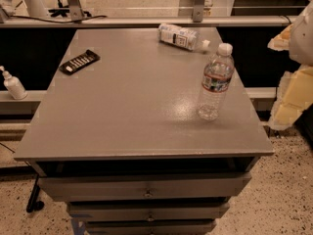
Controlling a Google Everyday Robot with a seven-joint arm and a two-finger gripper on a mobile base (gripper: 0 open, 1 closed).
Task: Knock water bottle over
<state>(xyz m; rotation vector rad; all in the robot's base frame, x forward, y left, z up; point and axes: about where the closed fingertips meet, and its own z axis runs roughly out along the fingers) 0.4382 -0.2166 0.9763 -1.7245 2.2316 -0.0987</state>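
Observation:
The water bottle (pixel 215 82) is clear ribbed plastic with a white cap and a narrow red, white and blue label band. It stands upright on the right side of the grey table top (pixel 127 111), near the right edge. My gripper (pixel 292 84) shows as a blurred white and pale yellow shape at the right border of the view. It is to the right of the bottle, off the table's edge and apart from the bottle.
A white-wrapped bottle (pixel 178 35) lies on its side at the back of the table. A black flat snack bar lies at the back left. A small white pump bottle (pixel 12 83) stands on a ledge to the left. Drawers (pixel 146 187) sit under the top.

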